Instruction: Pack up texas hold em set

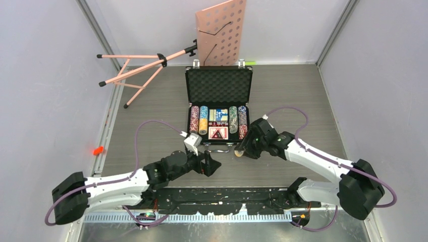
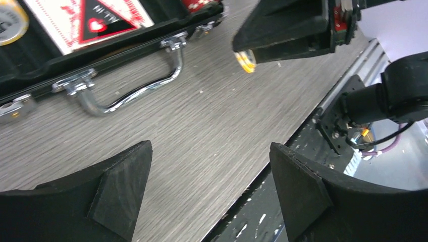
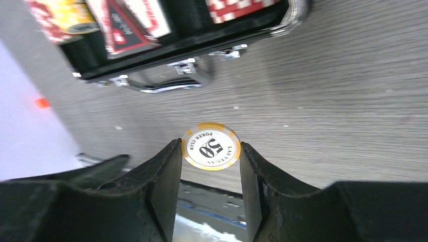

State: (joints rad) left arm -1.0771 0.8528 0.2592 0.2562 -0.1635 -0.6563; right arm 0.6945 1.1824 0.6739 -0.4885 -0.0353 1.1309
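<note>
1 briefcase [image 1: 218, 85], 1 loose chip [image 3: 211, 146], 1 music stand [image 1: 221, 33], 2 arms [image 1: 116, 184] [image 1: 323, 161]

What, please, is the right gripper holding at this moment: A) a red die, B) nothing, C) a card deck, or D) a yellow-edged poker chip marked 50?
D: the right wrist view shows the poker chip pinched between the fingers of the right gripper.

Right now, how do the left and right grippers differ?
The left gripper stands wide open and empty; the right gripper is shut on a yellow-rimmed poker chip. The left gripper sits left of the case's handle, the right gripper right of it. Both are in front of the open briefcase.
</note>
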